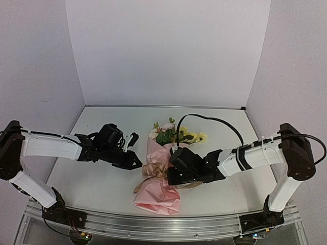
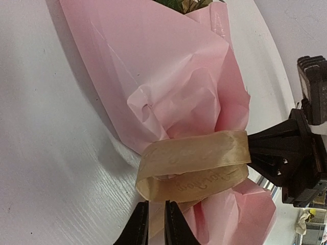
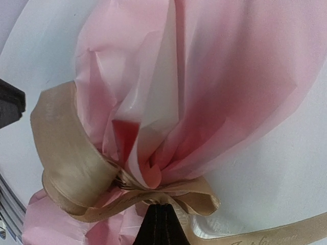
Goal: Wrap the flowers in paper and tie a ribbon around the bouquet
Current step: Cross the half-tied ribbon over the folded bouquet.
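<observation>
The bouquet lies in the middle of the table, its flowers (image 1: 171,132) pointing to the far side and poking out of the pink paper (image 1: 159,196) cone. A tan ribbon (image 1: 153,171) is looped around the cone's narrow waist. My left gripper (image 1: 138,163) sits just left of it. In the left wrist view its jaws (image 2: 156,204) stand a little apart right below the ribbon loop (image 2: 199,153). My right gripper (image 1: 170,172) presses in from the right. Its fingertips (image 3: 162,205) are shut on the ribbon (image 3: 66,148) at the knot, against the paper (image 3: 230,76).
A loose ribbon tail (image 3: 276,235) trails across the white table to the right of the knot. A black cable (image 1: 214,120) arches over the table behind the right arm. The metal rail (image 1: 163,222) runs along the near edge.
</observation>
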`<state>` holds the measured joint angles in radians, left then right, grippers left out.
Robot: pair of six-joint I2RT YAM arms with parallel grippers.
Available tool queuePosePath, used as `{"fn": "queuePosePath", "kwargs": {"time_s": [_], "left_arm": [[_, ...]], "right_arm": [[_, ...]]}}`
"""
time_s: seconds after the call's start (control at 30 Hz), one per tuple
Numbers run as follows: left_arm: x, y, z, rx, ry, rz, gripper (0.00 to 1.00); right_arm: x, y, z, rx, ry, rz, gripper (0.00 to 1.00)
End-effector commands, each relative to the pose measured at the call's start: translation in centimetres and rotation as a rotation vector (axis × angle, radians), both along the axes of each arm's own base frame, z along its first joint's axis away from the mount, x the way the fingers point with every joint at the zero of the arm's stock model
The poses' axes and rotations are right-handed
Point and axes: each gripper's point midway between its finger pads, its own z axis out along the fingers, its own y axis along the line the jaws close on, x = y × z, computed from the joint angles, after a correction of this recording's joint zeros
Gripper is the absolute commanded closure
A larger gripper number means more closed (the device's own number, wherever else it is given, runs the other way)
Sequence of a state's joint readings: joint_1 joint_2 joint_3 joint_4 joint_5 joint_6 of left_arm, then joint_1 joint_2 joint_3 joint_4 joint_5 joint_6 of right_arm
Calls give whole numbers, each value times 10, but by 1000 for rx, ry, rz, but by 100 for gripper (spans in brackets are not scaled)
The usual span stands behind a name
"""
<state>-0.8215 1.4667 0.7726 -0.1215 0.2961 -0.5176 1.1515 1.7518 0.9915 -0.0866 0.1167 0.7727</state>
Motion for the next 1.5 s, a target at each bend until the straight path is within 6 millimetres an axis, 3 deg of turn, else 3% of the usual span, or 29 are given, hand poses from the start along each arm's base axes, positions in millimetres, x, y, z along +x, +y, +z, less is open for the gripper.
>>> {"fn": "queuePosePath", "kwargs": {"time_s": [0.0, 0.17, 0.27, 0.33, 0.53, 0.73, 0.93, 1.2, 1.47], "left_arm": [[3, -7, 38, -111, -75, -12, 81], [4, -8, 70, -171, -149, -23, 68], [8, -20, 89, -181, -193, -88, 61], [12, -30, 91, -154, -201, -143, 58], [27, -63, 70, -62, -156, -281, 49], [26, -81, 50, -22, -98, -376, 45], [11, -84, 29, 10, -41, -414, 46], [2, -94, 23, 35, -34, -461, 44], [-6, -94, 6, 103, -25, -482, 44]], "right_arm": [[8, -2, 5, -2, -19, -70, 100], [10, -4, 5, 2, -20, -95, 100], [10, -4, 5, 11, -20, -98, 100], [10, -4, 5, 15, -19, -102, 100], [9, -2, 2, 50, -3, -111, 100], [6, 2, -1, 105, 20, -128, 100], [5, 3, -2, 140, 33, -142, 100], [5, 4, -3, 150, 38, -149, 100], [6, 6, -2, 163, 46, -158, 100]]}}
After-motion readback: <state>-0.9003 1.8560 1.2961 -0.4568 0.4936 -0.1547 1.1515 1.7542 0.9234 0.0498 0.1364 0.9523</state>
